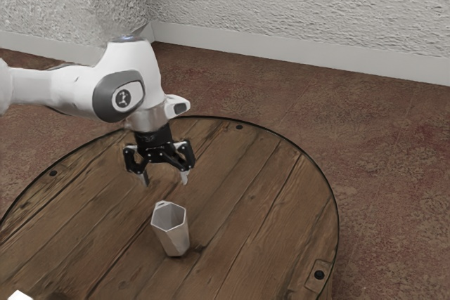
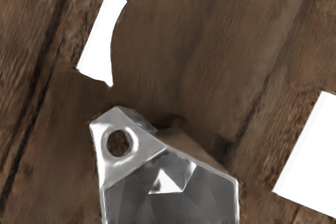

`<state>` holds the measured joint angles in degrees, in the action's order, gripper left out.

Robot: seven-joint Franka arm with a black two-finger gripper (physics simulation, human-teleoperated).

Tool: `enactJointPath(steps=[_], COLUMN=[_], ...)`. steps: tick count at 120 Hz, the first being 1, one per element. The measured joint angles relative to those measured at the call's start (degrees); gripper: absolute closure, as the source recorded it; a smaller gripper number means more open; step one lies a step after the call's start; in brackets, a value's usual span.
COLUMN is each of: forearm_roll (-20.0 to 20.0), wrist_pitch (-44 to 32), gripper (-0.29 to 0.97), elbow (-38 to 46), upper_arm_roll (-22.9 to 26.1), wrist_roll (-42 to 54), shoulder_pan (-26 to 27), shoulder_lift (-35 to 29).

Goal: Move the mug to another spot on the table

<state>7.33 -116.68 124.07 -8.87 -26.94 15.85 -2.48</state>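
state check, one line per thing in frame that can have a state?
pincer: open, holding nothing, poised above the table, apart from the mug.
mug: upright on the table, mouth up, looks empty, not gripped.

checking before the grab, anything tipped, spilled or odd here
Nothing stands out. The mug stands upright and intact on the wooden table, nothing spilled, and the open gripper hovers clear of it.
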Motion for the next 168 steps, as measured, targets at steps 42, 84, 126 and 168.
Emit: enactJointPath(steps=[42,84,126,168], forearm_roll=[-0.04,-4.14,-5.68,-4.57], wrist_pitch=[-10.36,-10.15,-12.49,-14.3], gripper=[0.02,0.02,0.03,0.03], elbow=[1.67,4.17,4.2,6.22], upper_arm_roll=[-0.61,-0.63,-0.27,0.14], wrist_roll=[-20.77,-27.31,-28.42,-28.33], shoulder_pan=[5.37,-2.28,-5.76,-3.54], shoulder_lift=[2.07,2.13,8.13,9.4])
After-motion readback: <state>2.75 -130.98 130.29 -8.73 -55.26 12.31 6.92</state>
